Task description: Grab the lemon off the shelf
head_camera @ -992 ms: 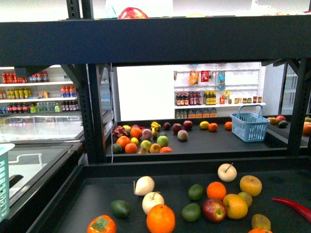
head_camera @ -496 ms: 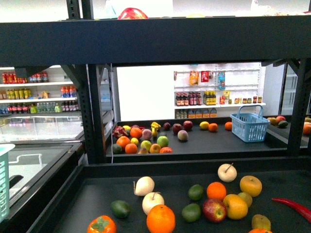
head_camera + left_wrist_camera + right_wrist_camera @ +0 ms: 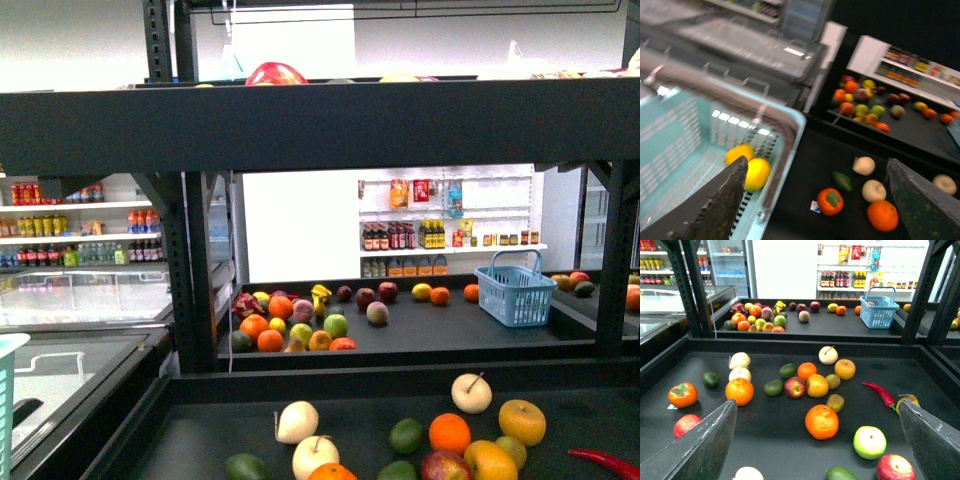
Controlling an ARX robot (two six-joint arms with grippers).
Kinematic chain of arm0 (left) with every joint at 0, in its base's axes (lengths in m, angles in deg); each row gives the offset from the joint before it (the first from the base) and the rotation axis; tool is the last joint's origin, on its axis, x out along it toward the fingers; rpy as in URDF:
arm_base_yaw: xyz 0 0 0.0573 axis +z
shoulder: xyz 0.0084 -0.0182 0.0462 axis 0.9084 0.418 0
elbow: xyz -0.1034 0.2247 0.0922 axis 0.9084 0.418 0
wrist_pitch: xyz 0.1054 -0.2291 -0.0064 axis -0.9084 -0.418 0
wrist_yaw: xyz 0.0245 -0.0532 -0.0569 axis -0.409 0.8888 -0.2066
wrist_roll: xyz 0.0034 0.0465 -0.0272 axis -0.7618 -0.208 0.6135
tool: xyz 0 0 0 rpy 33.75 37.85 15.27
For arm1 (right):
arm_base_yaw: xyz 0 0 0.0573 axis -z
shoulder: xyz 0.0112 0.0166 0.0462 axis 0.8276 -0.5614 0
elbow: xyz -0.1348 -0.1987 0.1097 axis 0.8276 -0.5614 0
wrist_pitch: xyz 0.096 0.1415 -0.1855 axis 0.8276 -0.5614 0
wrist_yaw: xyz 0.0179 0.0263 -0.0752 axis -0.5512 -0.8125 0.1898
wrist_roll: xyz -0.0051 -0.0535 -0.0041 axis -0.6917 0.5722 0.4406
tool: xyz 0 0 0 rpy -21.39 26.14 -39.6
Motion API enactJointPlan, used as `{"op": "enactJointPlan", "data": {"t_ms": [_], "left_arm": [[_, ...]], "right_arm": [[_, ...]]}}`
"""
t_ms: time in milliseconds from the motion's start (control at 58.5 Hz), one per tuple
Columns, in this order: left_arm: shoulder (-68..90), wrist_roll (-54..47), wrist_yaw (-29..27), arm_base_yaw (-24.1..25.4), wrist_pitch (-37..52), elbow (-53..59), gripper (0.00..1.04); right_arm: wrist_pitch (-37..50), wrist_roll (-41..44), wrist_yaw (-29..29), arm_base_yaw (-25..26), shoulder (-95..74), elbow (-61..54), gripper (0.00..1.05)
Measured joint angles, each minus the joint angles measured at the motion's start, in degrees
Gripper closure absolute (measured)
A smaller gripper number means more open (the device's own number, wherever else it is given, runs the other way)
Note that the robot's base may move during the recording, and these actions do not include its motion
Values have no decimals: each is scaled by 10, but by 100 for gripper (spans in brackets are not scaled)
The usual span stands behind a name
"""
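You see the black shelf [image 3: 330, 115] filling the front view, its near tray [image 3: 790, 440] covered with mixed fruit. The teal basket [image 3: 685, 130] sits beside that tray, and the lemon [image 3: 758, 173] lies inside it, touching another yellow fruit [image 3: 739, 152]. Both grippers, left [image 3: 815, 200] and right [image 3: 815, 440], are spread wide and hold nothing.

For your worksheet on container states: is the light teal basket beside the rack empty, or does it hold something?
Not empty. The left wrist view shows two yellow fruits lying inside the teal basket, against its slatted wall.
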Motion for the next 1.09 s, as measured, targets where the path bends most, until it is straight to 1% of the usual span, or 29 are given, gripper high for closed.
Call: {"op": "enactJointPlan", "data": {"t_ms": [17, 34, 85, 120, 137, 171, 188, 256, 274, 342, 359, 376, 701, 1094], "left_arm": [[-31, -14, -8, -16, -9, 19, 29], [-79, -37, -28, -47, -31, 46, 34], [-173, -62, -105, -125, -86, 95, 45], [-231, -73, -136, -170, -111, 124, 52], [-244, -75, -139, -178, -112, 130, 54], [-283, -82, -145, -197, -112, 152, 61], [-302, -85, -149, -202, -109, 164, 66], [-332, -90, -160, -205, -96, 199, 84], [-334, -91, -160, -206, -95, 203, 85], [-346, -92, -160, -207, -88, 230, 99], [-348, -92, -160, -207, -86, 232, 101], [-351, -92, -159, -207, -84, 238, 102], [-395, -95, -159, -207, -62, 304, 102], [-424, -95, -159, -207, -54, 340, 102]], "right_arm": [[0, 0, 0, 0, 0, 0, 7], [0, 0, -1, 0, 0, 0, 7], [0, 0, 0, 0, 0, 0, 7], [0, 0, 0, 0, 0, 0, 7], [0, 0, 0, 0, 0, 0, 7], [0, 0, 0, 0, 0, 0, 7], [0, 0, 0, 0, 0, 0, 7], [0, 0, -1, 0, 0, 0, 7], [0, 0, 0, 0, 0, 0, 7], [0, 0, 0, 0, 0, 0, 7], [0, 0, 0, 0, 0, 0, 7], [0, 0, 0, 0, 0, 0, 7], [0, 0, 0, 0, 0, 0, 7], [0, 0, 0, 0, 0, 0, 7]]}}
